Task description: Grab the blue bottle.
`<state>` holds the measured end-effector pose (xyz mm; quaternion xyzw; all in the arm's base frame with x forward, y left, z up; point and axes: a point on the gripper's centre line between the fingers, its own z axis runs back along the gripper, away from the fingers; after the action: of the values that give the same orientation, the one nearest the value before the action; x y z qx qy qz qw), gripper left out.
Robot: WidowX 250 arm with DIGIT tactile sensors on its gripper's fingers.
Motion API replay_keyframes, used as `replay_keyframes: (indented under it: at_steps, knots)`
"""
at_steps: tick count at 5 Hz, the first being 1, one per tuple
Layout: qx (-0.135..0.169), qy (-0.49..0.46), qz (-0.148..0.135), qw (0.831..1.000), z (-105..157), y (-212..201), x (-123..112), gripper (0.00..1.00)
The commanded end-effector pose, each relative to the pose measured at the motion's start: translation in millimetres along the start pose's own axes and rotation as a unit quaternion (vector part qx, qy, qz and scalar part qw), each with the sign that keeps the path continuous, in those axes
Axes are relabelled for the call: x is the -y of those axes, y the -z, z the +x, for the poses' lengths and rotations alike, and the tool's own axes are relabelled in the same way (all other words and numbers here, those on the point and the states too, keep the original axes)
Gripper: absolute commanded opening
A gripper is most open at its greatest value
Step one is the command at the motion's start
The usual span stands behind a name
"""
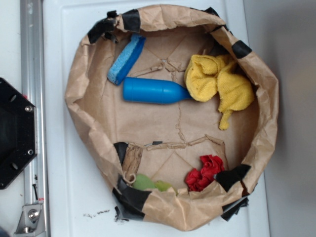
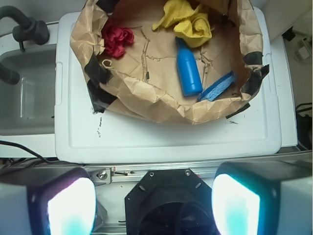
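Note:
The blue bottle (image 1: pixel 154 91) lies on its side on the floor of a brown paper bag basin (image 1: pixel 89 108), its neck toward a yellow cloth (image 1: pixel 217 81). In the wrist view the blue bottle (image 2: pixel 188 71) lies far ahead inside the paper basin (image 2: pixel 156 100). My gripper (image 2: pixel 154 205) is open, high above the robot's black base (image 2: pixel 166 205), well short of the basin. Its two pale pads (image 2: pixel 71 208) stand wide apart with nothing between them. The exterior view does not show the gripper.
A light-blue sponge (image 1: pixel 126 58) lies beside the bottle's base. A red cloth (image 1: pixel 205 173) and a green item (image 1: pixel 150 183) sit at the basin's near side. The basin rests on a white lid (image 2: pixel 161 139). A grey sink (image 2: pixel 24 95) is at left.

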<state>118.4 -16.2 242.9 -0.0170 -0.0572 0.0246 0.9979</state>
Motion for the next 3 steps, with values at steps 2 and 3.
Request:
replay_keyframes:
  at_steps: [2,3]
  knots:
    - [0.006,0.027,0.016,0.999,37,45,-25,1.0]
    - [0.071,0.036,-0.009,0.997,77,90,-48,1.0]
